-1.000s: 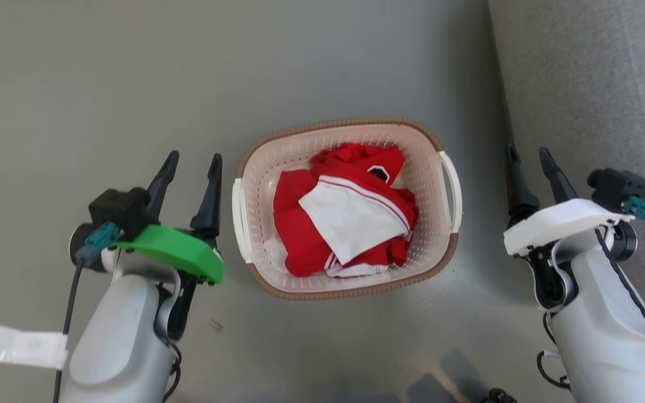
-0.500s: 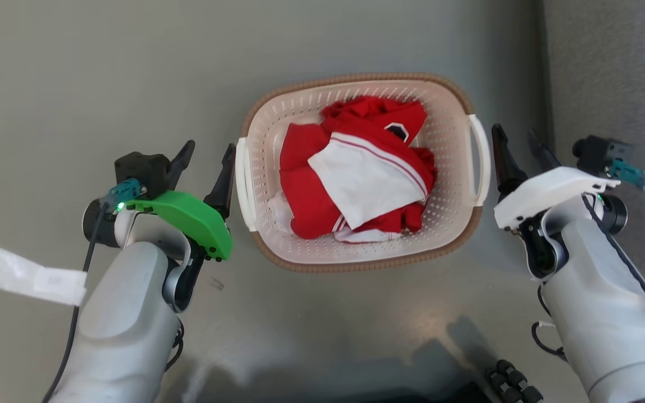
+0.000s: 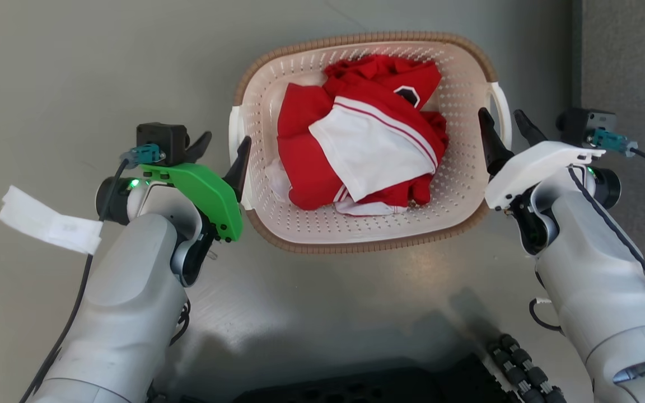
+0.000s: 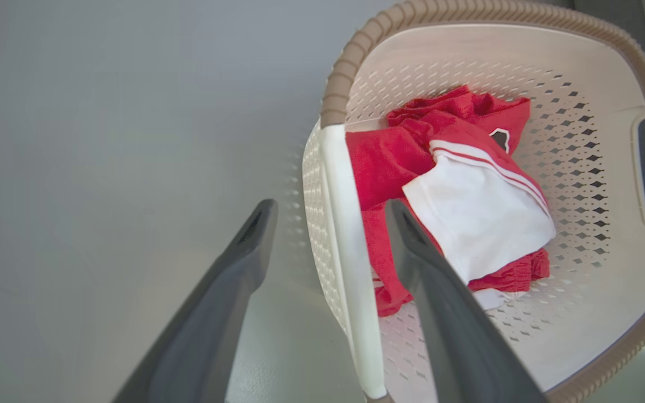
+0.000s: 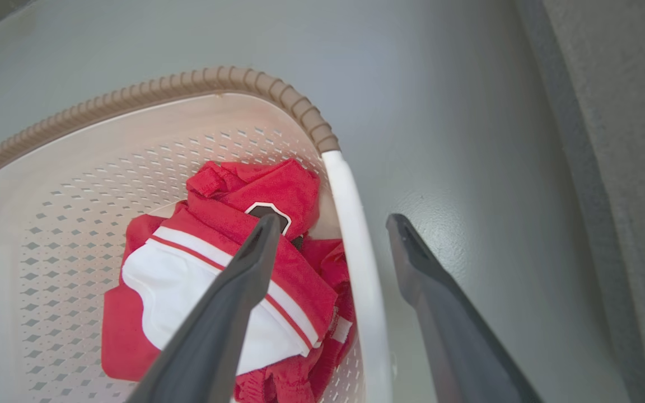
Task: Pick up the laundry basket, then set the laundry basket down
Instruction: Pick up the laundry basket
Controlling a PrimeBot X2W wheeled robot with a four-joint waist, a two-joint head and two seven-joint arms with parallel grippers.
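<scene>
The left gripper [image 4: 331,207] is held with its two fingers spread apart, and the white left handle [image 4: 350,252] of the laundry basket [image 3: 356,39] is seen between them. One finger is placed outside the basket wall and the other one inside, above the clothes. A gap is visible on both sides of the handle, so nothing is pinched.

The right gripper [image 5: 333,220] is spread in the same way. The white right handle [image 5: 356,252] is found between its fingers, the inner finger over the clothes and the outer finger over the floor. No contact with the handle can be confirmed.

The basket is placed on the floor, between the two arms and directly in front of the robot. A crumpled red and white garment [image 3: 367,145] is lying inside it, on the perforated bottom.

The floor [image 3: 76,67] is grey, smooth and slightly glossy, and a pale reflection is seen on it near the robot. At the right side of the head view a darker grey surface [image 3: 625,56] with a coarse texture is bordered by a straight edge; it cannot be told whether it is a carpet or a piece of furniture. A white tag [image 3: 48,226] is attached to the cable of the left arm.
</scene>
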